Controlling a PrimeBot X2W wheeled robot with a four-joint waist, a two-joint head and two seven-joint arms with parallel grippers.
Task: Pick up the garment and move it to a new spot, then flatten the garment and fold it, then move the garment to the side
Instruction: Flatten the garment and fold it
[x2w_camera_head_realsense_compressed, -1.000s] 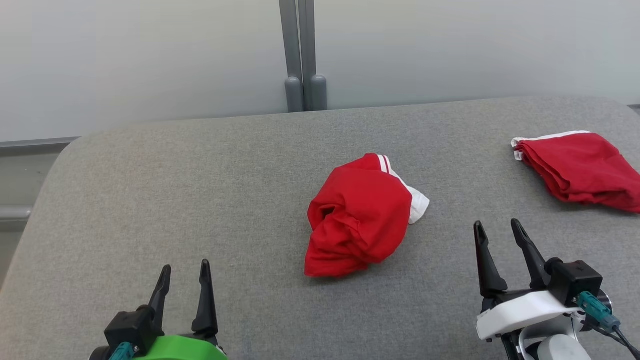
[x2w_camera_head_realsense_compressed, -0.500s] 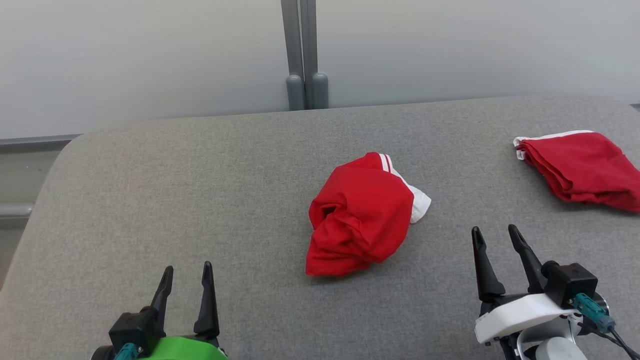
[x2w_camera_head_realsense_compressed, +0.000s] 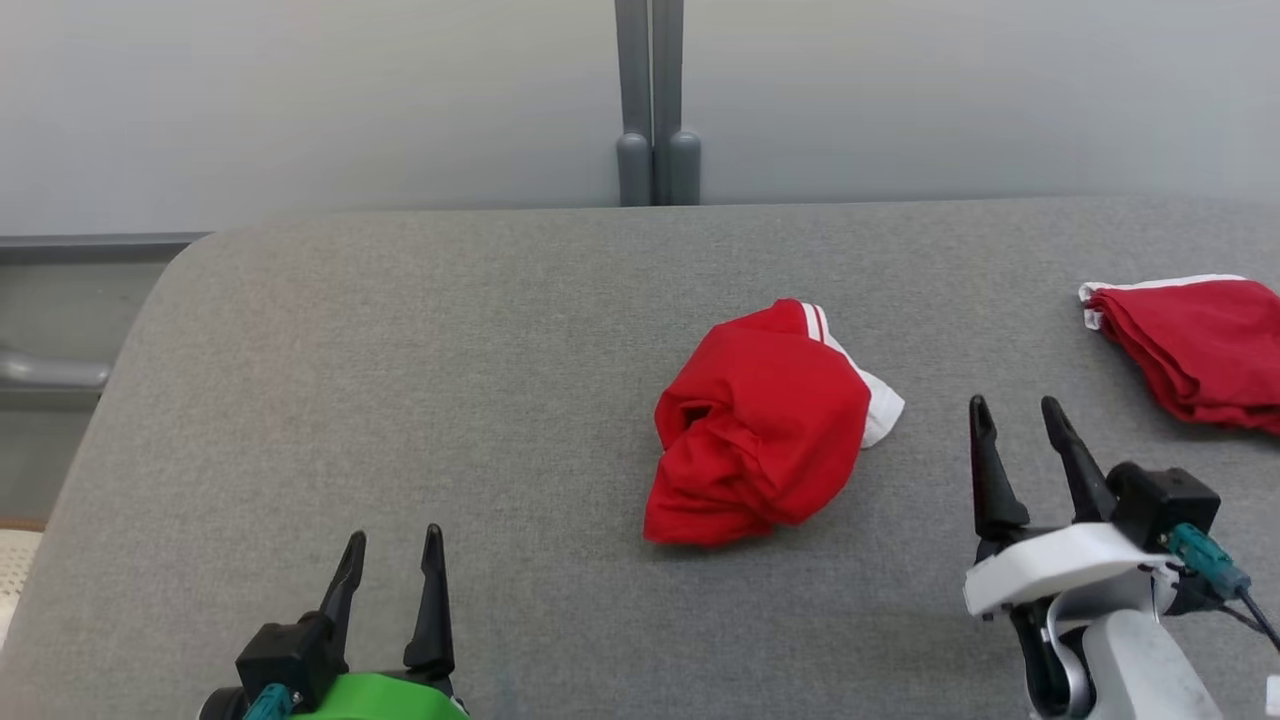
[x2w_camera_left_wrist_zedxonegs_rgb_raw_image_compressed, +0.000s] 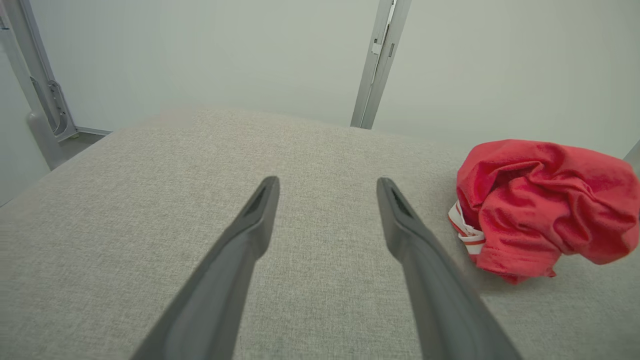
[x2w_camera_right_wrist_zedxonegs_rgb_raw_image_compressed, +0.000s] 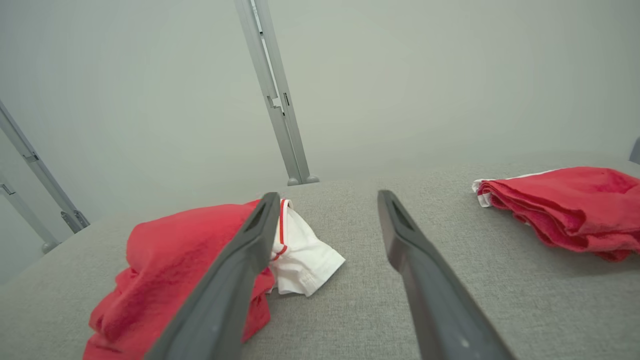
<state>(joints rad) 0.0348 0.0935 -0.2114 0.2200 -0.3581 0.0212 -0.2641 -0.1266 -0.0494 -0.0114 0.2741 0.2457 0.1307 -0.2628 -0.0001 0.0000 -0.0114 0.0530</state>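
A crumpled red garment (x2w_camera_head_realsense_compressed: 760, 425) with white trim lies bunched in the middle of the grey padded table (x2w_camera_head_realsense_compressed: 400, 350). In the left wrist view the garment (x2w_camera_left_wrist_zedxonegs_rgb_raw_image_compressed: 540, 205) is at the right, and in the right wrist view the garment (x2w_camera_right_wrist_zedxonegs_rgb_raw_image_compressed: 175, 270) is at the lower left, partly behind a finger. My left gripper (x2w_camera_head_realsense_compressed: 393, 543) stands open near the front edge, well left of the garment and holding nothing. To the garment's right, my right gripper (x2w_camera_head_realsense_compressed: 1013, 412) is open and empty, a short gap away from the cloth.
A second red garment (x2w_camera_head_realsense_compressed: 1200, 345), folded with a white edge, lies at the table's far right; it is also in the right wrist view (x2w_camera_right_wrist_zedxonegs_rgb_raw_image_compressed: 565, 210). Grey posts (x2w_camera_head_realsense_compressed: 657, 110) stand behind the table's far edge. The table's rounded left corner (x2w_camera_head_realsense_compressed: 190, 260) drops off to the floor.
The head camera has shifted, so the whole scene sits further right in the picture. The right gripper has moved slightly forward. Both grippers stay open and empty.
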